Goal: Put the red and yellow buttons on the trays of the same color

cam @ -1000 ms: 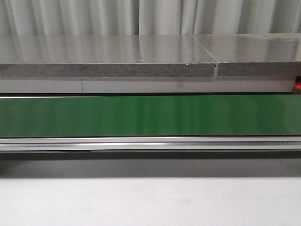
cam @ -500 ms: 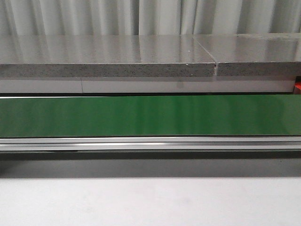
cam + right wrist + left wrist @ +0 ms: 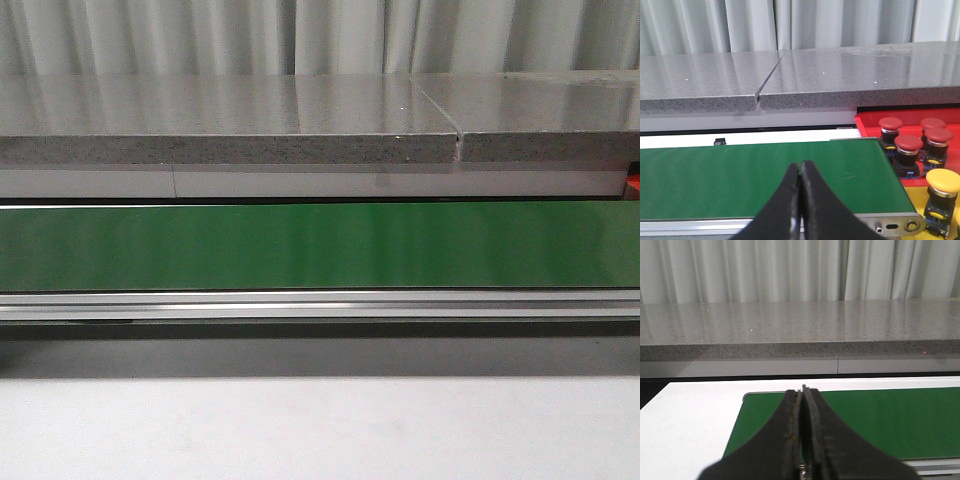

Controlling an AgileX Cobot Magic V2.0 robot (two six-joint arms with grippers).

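In the right wrist view, several red buttons (image 3: 909, 144) stand on the red tray (image 3: 866, 122) past the belt's end. A yellow button (image 3: 942, 182) stands on the yellow tray (image 3: 916, 196) beside it. My right gripper (image 3: 800, 164) is shut and empty over the green belt (image 3: 760, 175). In the left wrist view, my left gripper (image 3: 803, 389) is shut and empty above the other end of the green belt (image 3: 880, 415). Neither gripper shows in the front view, where the green belt (image 3: 320, 245) carries no button.
A grey stone counter (image 3: 230, 120) runs behind the belt, with a white curtain behind it. A white table surface (image 3: 320, 430) lies in front of the belt's metal rail (image 3: 320, 305). A sliver of red (image 3: 633, 186) shows at the front view's right edge.
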